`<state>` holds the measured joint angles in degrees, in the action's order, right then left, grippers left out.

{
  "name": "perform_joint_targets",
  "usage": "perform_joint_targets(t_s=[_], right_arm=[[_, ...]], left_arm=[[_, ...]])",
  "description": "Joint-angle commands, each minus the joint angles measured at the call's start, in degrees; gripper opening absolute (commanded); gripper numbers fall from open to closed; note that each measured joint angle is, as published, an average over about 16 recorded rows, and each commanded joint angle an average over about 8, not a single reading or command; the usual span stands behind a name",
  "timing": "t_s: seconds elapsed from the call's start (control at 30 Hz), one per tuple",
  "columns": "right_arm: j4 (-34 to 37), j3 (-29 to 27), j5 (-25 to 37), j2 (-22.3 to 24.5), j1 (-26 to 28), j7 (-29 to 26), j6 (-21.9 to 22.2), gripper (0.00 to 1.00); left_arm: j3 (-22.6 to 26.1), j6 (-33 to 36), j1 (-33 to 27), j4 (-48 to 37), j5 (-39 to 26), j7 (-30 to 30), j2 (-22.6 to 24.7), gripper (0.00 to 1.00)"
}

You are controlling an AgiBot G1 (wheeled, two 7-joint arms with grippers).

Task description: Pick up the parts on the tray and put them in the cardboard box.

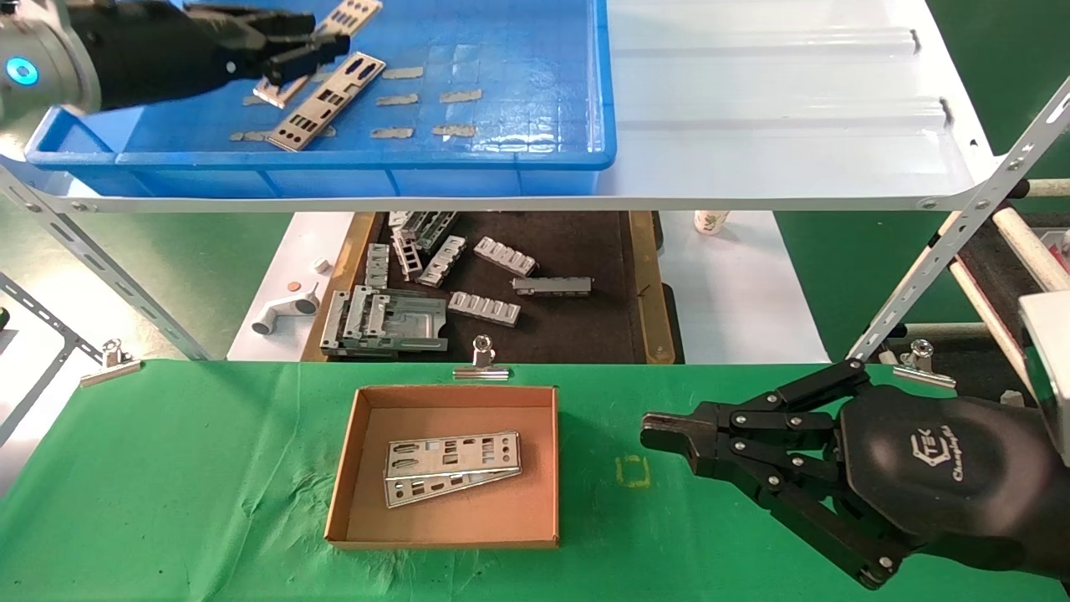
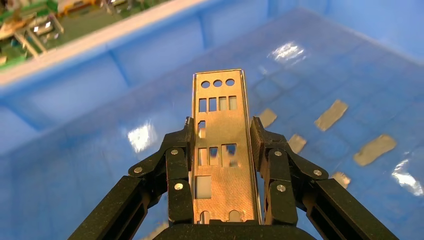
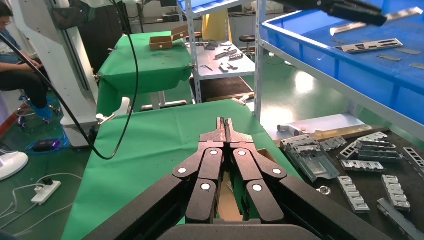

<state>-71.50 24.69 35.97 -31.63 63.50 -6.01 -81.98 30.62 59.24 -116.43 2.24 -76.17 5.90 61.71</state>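
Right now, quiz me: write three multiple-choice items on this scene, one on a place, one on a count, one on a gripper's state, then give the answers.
1. Where is the left gripper?
A. Over the blue tray
B. Inside the cardboard box
C. Above the black mat

2. How many metal plates lie in the cardboard box?
A. None
B. Two
C. Five

3. What is the state of the right gripper?
A. Shut on a plate
B. Wide open
C. Shut, holding nothing

Answers:
1. A, the head view shows it over the tray on the upper shelf, clamped on a plate.
2. B, two overlapping plates rest on the box floor.
3. C, its fingertips meet with nothing between them, above the green cloth beside the box.
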Motion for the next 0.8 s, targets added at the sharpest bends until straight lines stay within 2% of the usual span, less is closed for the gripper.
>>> perform_joint_targets(t_s=[0.03,0.43,0.6,0.8], right_arm=[[0.0,0.0,0.0,0.0,0.0,0.0,0.0,0.0],[0.0,0.0,0.0,0.0,0.0,0.0,0.0,0.0],[0.0,0.0,0.0,0.0,0.0,0.0,0.0,0.0],[0.0,0.0,0.0,0.0,0.0,0.0,0.0,0.0]], left_arm=[[-0.19,1.04,-0.44,0.44,0.28,0.5,-0.28,0.0],[1.31,29.18,-2.85,6.17,-0.32,8.81,-5.03,0.0],[3.71,32.73,-0.72,12.54,0.57,12.57,-6.0,0.0],[10.17,32.99,5.72,27.47,6.58,13.22,-9.82,0.0]])
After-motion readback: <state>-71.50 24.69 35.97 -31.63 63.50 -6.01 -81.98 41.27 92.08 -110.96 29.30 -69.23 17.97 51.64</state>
